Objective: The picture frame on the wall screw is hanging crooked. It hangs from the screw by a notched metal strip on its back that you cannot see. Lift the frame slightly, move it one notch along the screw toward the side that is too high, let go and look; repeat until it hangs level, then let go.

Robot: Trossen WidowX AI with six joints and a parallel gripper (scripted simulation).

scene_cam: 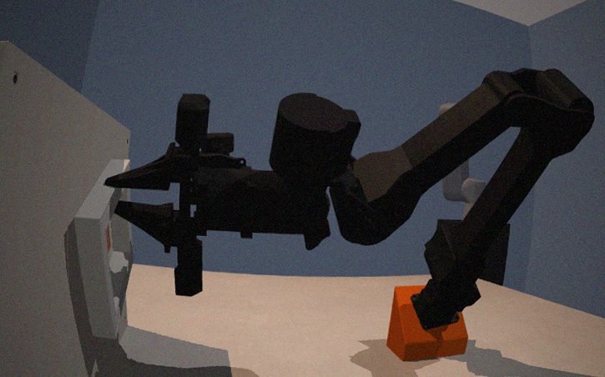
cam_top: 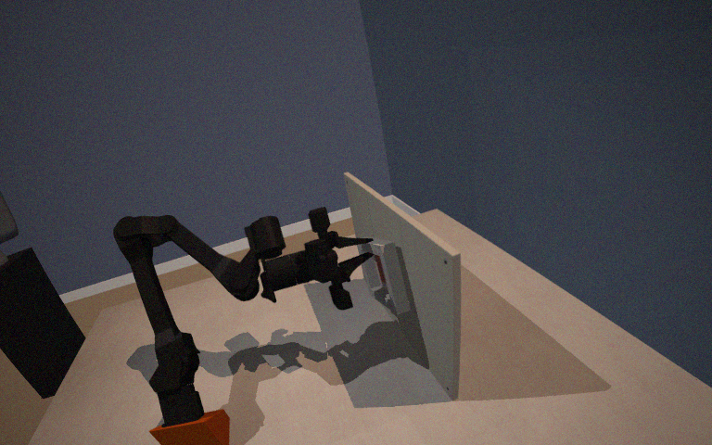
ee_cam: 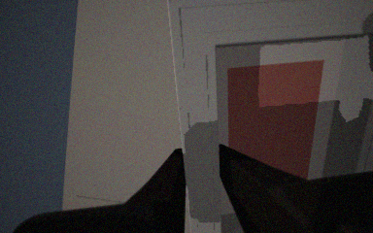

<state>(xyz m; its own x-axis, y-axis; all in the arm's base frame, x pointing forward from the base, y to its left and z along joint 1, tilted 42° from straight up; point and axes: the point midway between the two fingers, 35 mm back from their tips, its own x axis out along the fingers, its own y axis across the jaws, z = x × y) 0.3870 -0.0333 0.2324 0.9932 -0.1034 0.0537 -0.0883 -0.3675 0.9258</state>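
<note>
jaws: clamped on the top bar of the frame (ee_cam: 196, 73). In the wrist view one dark finger sits outside the frame's edge and the other over its face, with the grey bar running between them.
gripper (scene_cam: 116, 193): comes in roughly level, pointing straight at the panel (cam_top: 414, 247), I'd guess so it can pinch the bar from the front and nudge the frame up and sideways without twisting it.
arm (cam_top: 157, 293): reaches across the desk (cam_top: 525, 367) from its orange base (scene_cam: 421, 329).
frame spot: up against the panel, raised above the desk, near the panel's end closest to the arm's reach.
frame look: pale grey border, red picture (ee_cam: 277, 112) inside, partly shaded.
level or not: can't really call it from these angles.
screw and strip: hidden behind the frame.
</note>
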